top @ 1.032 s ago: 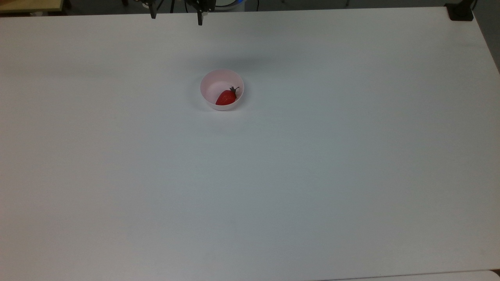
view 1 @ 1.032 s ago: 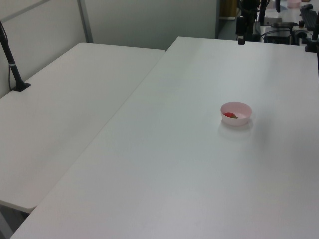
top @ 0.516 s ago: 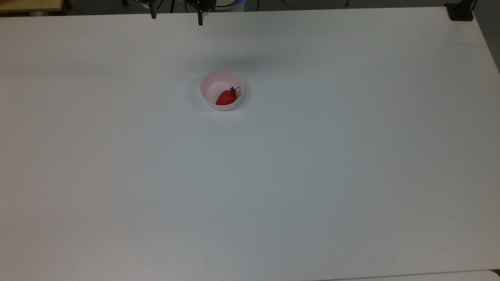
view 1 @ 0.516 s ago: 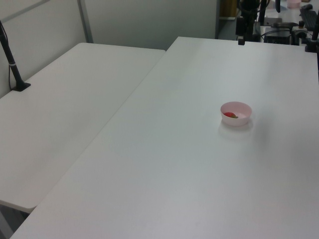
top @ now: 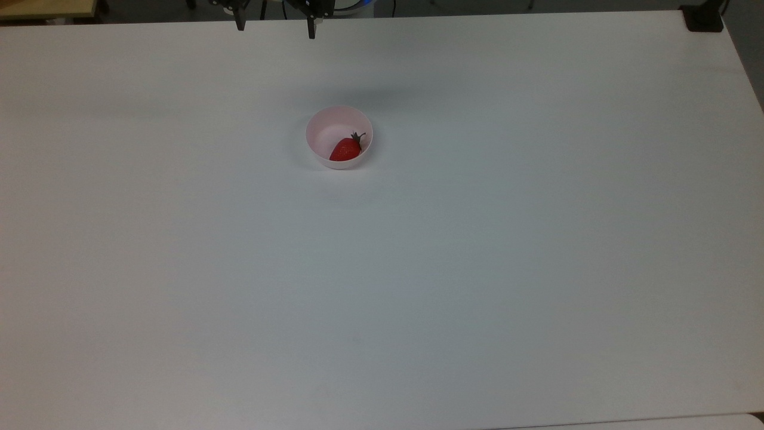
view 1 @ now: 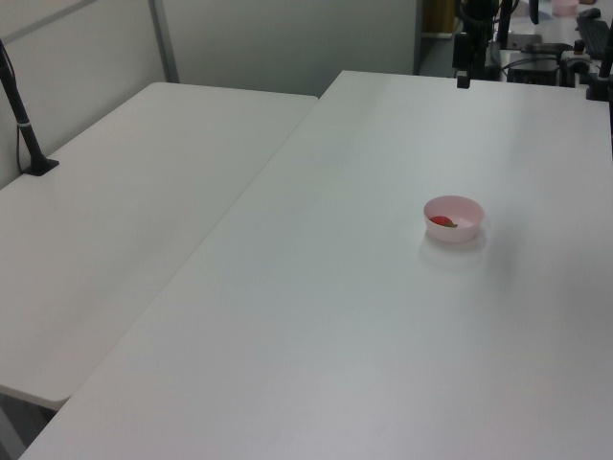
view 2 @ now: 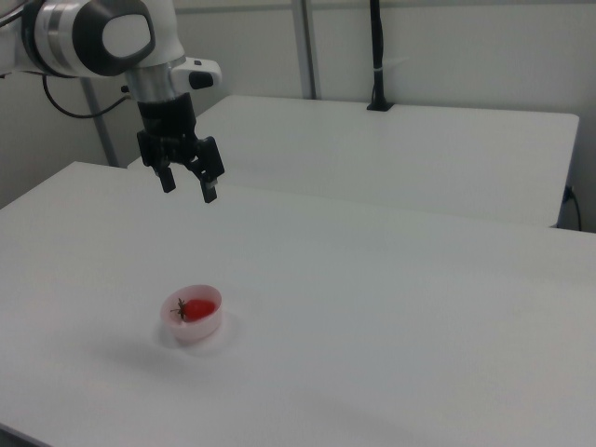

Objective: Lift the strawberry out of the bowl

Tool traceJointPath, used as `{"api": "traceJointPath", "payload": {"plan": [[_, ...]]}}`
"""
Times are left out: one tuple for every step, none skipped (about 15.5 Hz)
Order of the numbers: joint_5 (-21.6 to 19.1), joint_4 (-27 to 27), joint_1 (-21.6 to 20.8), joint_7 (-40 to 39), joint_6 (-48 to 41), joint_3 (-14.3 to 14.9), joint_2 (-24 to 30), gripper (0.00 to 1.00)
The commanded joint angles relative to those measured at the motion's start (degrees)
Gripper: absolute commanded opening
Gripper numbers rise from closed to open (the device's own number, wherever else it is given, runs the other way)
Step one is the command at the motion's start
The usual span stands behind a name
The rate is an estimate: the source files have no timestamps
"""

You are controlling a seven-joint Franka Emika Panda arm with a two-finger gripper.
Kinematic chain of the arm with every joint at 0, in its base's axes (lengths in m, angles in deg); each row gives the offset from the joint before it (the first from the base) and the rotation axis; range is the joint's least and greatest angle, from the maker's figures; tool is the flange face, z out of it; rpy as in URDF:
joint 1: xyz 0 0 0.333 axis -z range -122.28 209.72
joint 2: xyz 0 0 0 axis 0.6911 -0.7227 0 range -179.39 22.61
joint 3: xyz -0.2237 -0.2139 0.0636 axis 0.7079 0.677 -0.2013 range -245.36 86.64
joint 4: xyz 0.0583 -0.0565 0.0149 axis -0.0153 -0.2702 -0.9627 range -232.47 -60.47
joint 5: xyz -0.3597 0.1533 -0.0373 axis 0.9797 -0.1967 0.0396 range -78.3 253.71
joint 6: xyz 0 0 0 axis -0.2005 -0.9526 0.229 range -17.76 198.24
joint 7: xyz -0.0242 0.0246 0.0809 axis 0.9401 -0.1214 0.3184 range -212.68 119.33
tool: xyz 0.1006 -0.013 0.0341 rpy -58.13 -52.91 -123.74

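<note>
A red strawberry (top: 345,150) with a dark stem cap lies inside the pale pink bowl (top: 322,122) on the white table. In the right view the strawberry (view 2: 197,309) rests in the bowl (view 2: 206,327), and my gripper (view 2: 189,187) hangs high above the table, behind the bowl, open with nothing between its fingers. In the top view the gripper (top: 275,28) shows at the table's far edge with its two fingertips wide apart. The left view has the bowl (view 1: 465,227) with the strawberry (view 1: 441,221) at its left side, and one fingertip (view 1: 463,80) at the top.
A second white table (view 2: 419,149) stands beside this one, with a black pole (view 2: 377,56) clamped to it. A black clamp (top: 703,18) sits at the top view's upper right corner. Equipment and cables (view 1: 556,48) crowd the far end in the left view.
In the top view the gripper's fingertips have shifted slightly to the right. The bowl and strawberry have not moved.
</note>
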Motion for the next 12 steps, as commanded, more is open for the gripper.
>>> {"api": "traceJointPath", "payload": {"plan": [[-1.15,-0.86,0.19,-0.82,-0.09,0.08,0.83,1.00],[-1.15,-0.86,0.19,-0.74,-0.09,0.08,0.83,1.00],[-1.15,-0.86,0.19,-0.65,-0.09,-0.09,0.83,1.00],[-1.15,-0.86,0.19,-0.65,-0.09,-0.09,0.83,1.00],[-1.15,-0.86,0.19,-0.73,-0.09,-0.09,0.74,1.00],[-1.15,-0.86,0.11,-0.74,0.08,-0.09,0.65,1.00],[-1.15,-0.86,0.10,-1.08,0.17,-0.09,0.56,1.00],[-1.15,-0.86,0.10,-1.17,0.17,-0.09,0.56,1.00],[-1.15,-0.86,0.19,-1.09,0.09,-0.09,0.56,1.00],[-1.15,-0.86,0.19,-1.17,-0.09,-0.09,0.56,1.00],[-1.15,-0.86,0.19,-1.17,-0.18,-0.09,0.48,1.00],[-1.15,-0.86,0.11,-1.09,-0.18,-0.09,0.30,1.00]]}}
